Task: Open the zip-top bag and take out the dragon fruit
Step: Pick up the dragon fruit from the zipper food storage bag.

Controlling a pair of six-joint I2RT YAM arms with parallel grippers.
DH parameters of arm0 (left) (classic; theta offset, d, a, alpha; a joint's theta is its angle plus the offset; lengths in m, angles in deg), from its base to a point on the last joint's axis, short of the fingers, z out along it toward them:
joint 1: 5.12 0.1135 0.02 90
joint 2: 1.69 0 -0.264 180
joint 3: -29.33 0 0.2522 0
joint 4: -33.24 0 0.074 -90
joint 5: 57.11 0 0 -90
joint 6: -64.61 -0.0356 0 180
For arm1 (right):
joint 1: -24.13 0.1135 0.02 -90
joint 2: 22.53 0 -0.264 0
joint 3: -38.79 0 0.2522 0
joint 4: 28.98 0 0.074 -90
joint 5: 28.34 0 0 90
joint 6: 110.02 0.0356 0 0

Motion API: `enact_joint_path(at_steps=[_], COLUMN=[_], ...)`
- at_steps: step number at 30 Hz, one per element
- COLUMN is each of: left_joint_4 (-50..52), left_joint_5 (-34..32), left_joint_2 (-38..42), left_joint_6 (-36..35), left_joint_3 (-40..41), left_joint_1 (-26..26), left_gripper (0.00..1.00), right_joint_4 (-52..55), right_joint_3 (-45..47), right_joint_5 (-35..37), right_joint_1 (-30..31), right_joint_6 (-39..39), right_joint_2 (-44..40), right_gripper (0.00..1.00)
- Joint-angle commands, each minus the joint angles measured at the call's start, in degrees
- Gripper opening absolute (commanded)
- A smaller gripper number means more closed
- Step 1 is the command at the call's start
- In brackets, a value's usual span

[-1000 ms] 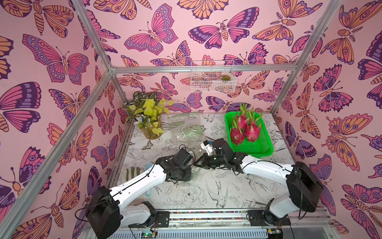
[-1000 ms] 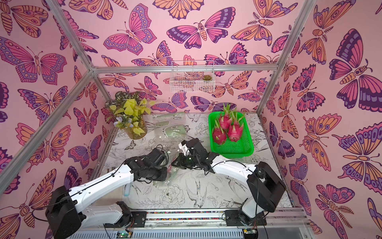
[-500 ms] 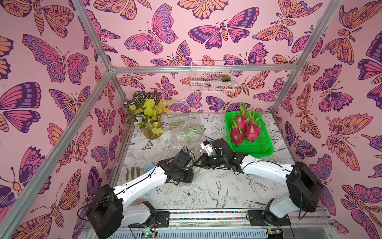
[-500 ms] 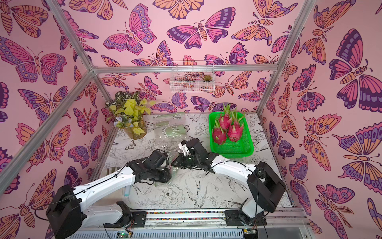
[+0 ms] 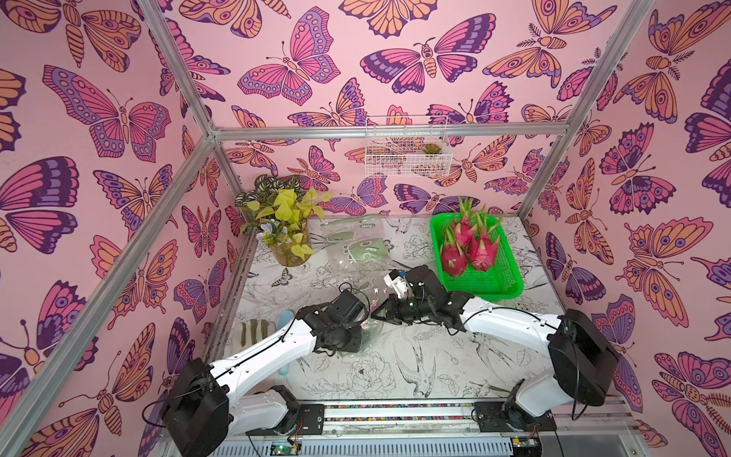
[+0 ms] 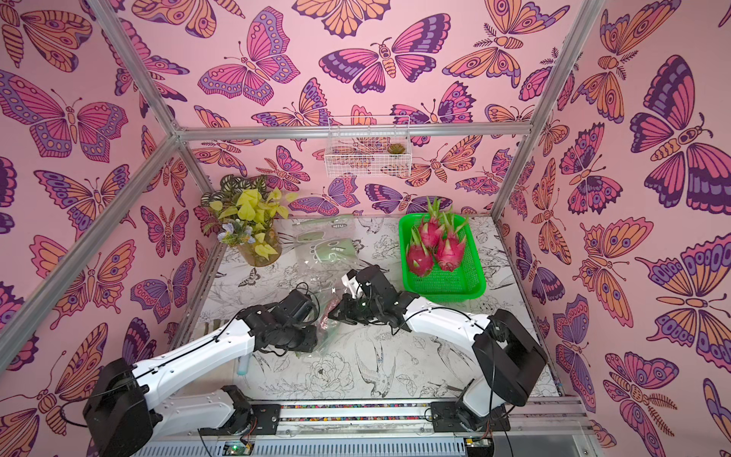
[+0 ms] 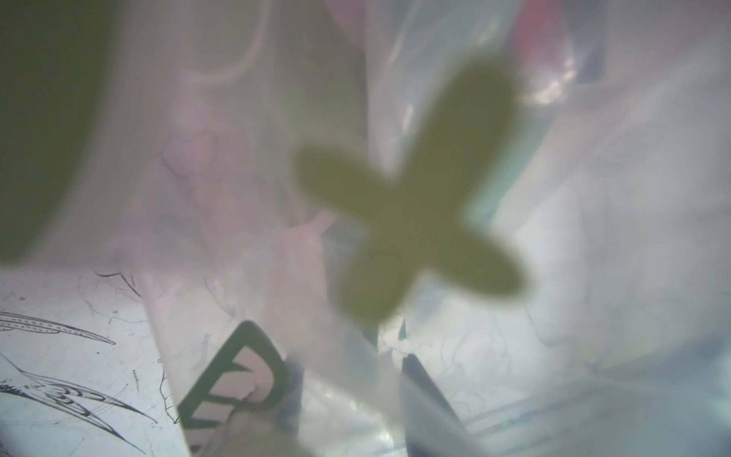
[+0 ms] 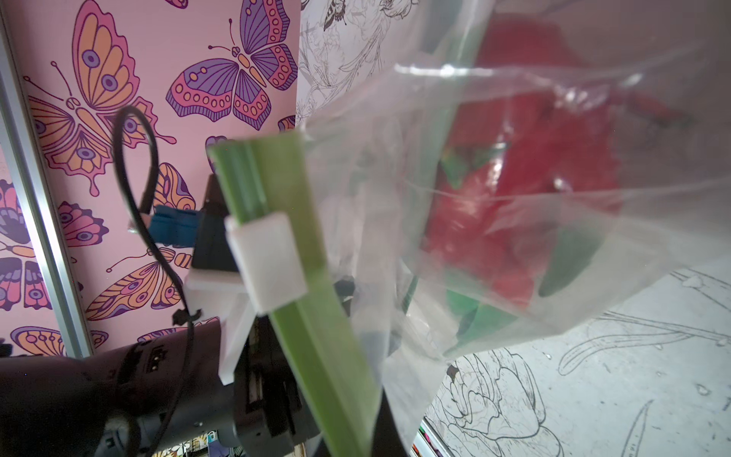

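The clear zip-top bag (image 8: pixel 395 158) hangs low over the table between my two grippers. Its green zip strip (image 8: pixel 300 316) carries a white slider (image 8: pixel 269 261). My right gripper (image 8: pixel 356 431) is shut on that strip; in a top view it sits mid-table (image 5: pixel 379 312). One red dragon fruit (image 8: pixel 514 178) lies inside the bag, showing faintly in a top view (image 6: pixel 325 314). My left gripper (image 7: pixel 348 395) is pressed into the bag film, its dark fingers (image 7: pixel 427 395) apart with plastic across them. Three more dragon fruit (image 5: pixel 466 245) lie in the green basket (image 5: pixel 494 285).
A potted yellow-green plant (image 5: pixel 285 221) stands at the back left. Flat printed bags (image 5: pixel 356 245) lie behind the grippers. A white wire basket (image 5: pixel 407 152) hangs on the back wall. A green ribbed item (image 5: pixel 255 332) and a light-blue object (image 5: pixel 285 316) sit by the left wall.
My left gripper's jaws have spread apart against the bag. The left arm has shifted only slightly. The right gripper has stayed still, holding the zip strip.
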Motion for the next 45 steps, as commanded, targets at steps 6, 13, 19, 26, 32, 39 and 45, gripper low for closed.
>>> enact_joint_path(at_steps=[6,13,19,26,32,39,45], left_joint_4=[-1.2,-2.7,-2.7,-5.1,-4.3,1.3,2.1], left_joint_5=[2.6,0.3,-6.5,-4.9,1.7,10.6,16.5], left_joint_2=[-1.9,-6.3,-9.4,-6.4,1.5,5.3,6.1], left_joint_6=[-1.7,0.0,3.0,2.6,1.0,-0.8,-0.1], left_joint_3=[-0.3,-0.4,-0.7,-0.4,-1.3,-7.2,-9.4], left_joint_1=[-0.2,-2.9,-3.6,-3.3,-1.1,2.4,6.2], left_gripper=[0.34,0.36,0.46,0.15,0.0,0.0,0.0], right_joint_4=[-2.9,-4.1,-6.9,-5.1,-3.2,5.5,16.6], right_joint_3=[0.3,0.4,1.1,1.3,1.3,0.2,2.1], right_joint_5=[-0.7,-0.9,-2.1,-1.1,-1.6,-2.2,-0.1], right_joint_1=[0.2,0.2,0.2,0.0,-1.9,-7.5,-14.2], right_joint_6=[0.6,1.3,2.9,1.9,0.4,-5.8,-11.1], right_joint_2=[-1.2,-1.0,-0.4,-1.5,-2.4,-8.1,-15.6], right_gripper=[0.0,0.0,0.0,0.04,0.23,0.5,0.67])
